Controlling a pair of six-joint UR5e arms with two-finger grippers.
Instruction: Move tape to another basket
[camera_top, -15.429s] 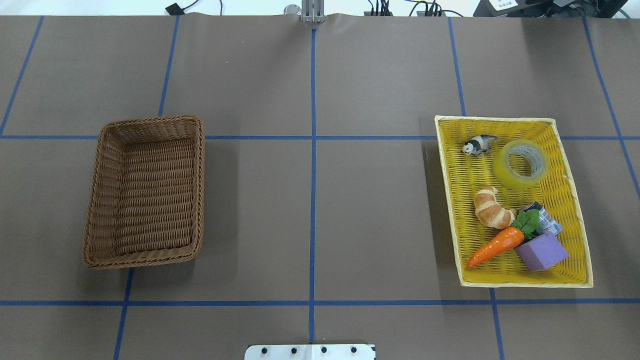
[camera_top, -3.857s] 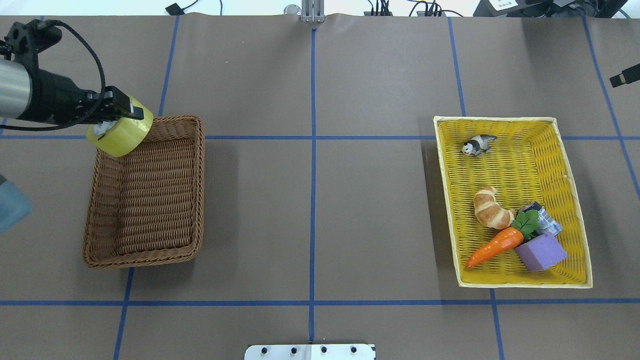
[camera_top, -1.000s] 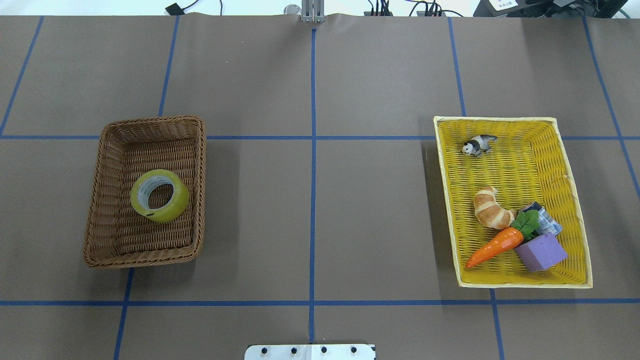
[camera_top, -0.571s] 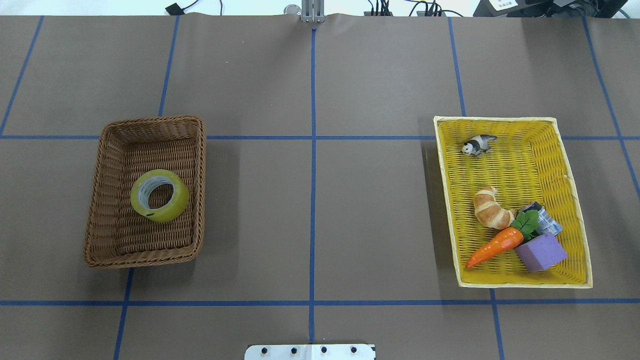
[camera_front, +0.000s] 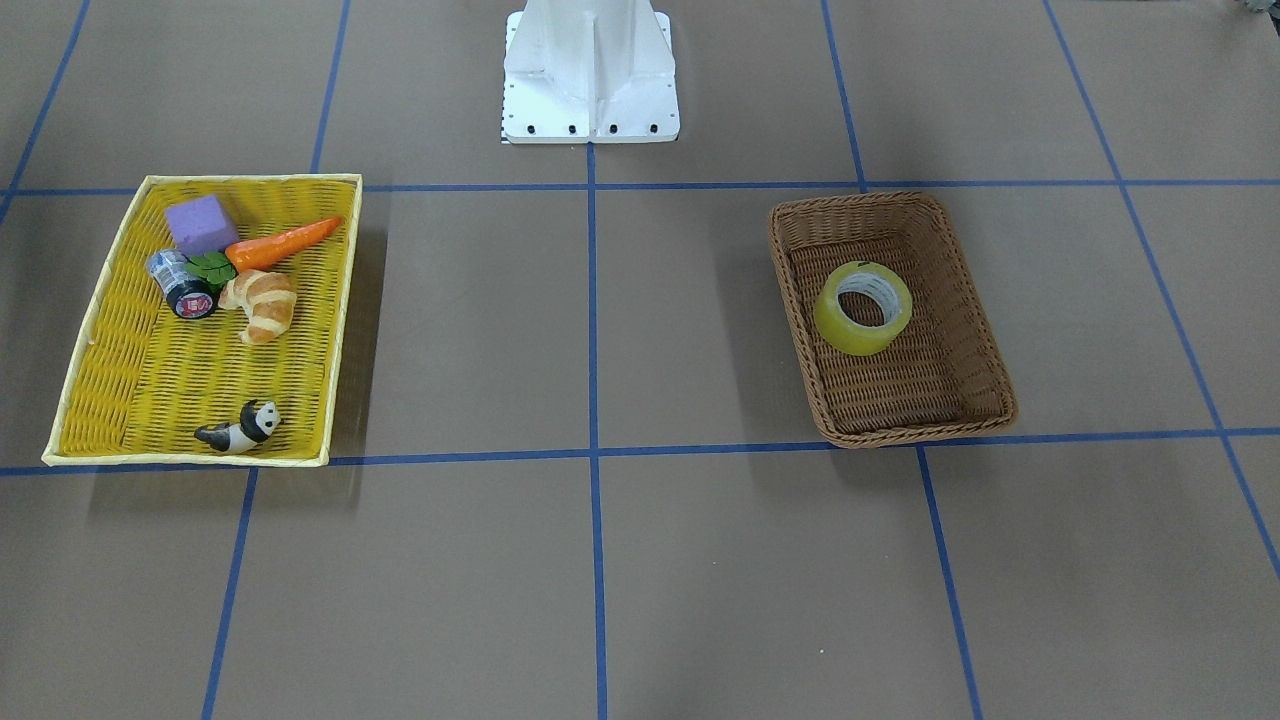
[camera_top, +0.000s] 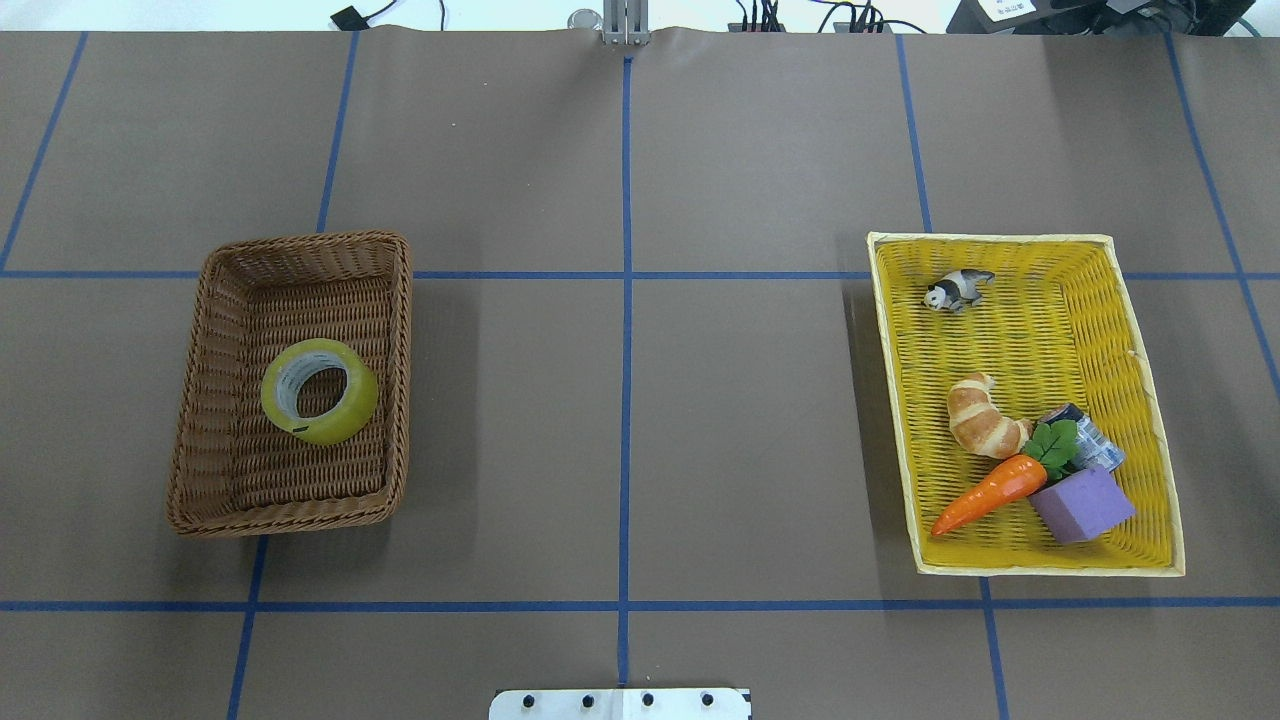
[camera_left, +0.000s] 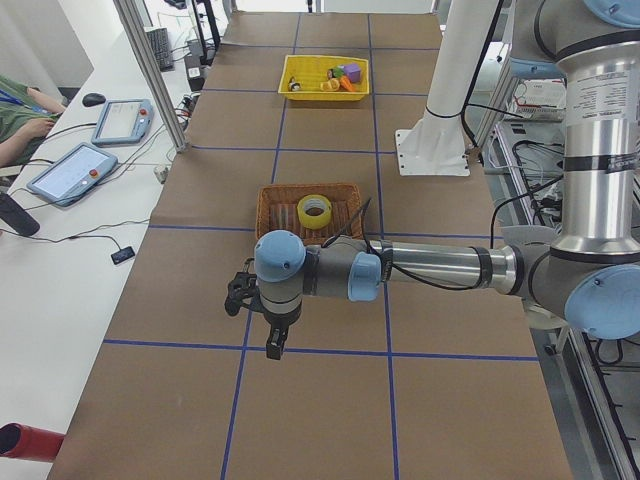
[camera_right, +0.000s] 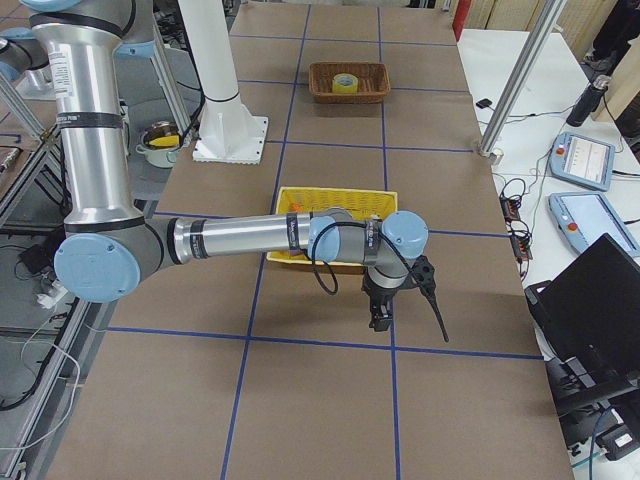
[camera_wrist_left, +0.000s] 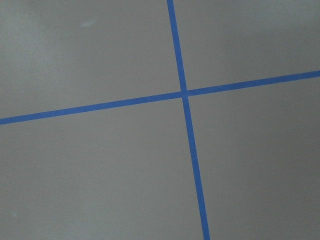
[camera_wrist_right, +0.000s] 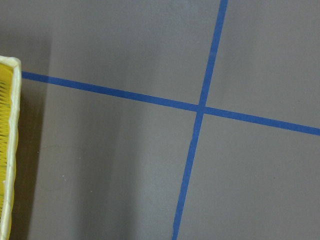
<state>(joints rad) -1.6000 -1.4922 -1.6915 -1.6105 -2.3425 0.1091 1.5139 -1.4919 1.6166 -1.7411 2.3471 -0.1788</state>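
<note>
The yellow tape roll (camera_top: 346, 420) lies flat near the middle of the brown wicker basket (camera_top: 300, 482) on the table's left side. It also shows in the front view (camera_front: 848, 335), inside the basket (camera_front: 900, 392). Nothing touches it. Neither gripper shows in the overhead or front view. In the exterior left view my left gripper (camera_left: 272, 345) hangs over bare table, nearer that camera than the basket (camera_left: 275, 213). In the exterior right view my right gripper (camera_right: 380, 320) hangs over bare table beside the yellow tray (camera_right: 335, 197). I cannot tell whether either is open or shut.
The shallow yellow tray (camera_top: 990, 239) on the right holds a panda figure (camera_top: 958, 289), a croissant (camera_top: 985, 417), a carrot (camera_top: 990, 492), a purple block (camera_top: 1082, 503) and a small can (camera_top: 1092, 437). The robot's white base (camera_front: 590, 70) stands at the table's middle edge.
The tape went from the yellow tray to the wicker basket. My left gripper held it over the basket's far corner, let it go and left the overhead view. Nothing on the table moved in the last second.
</note>
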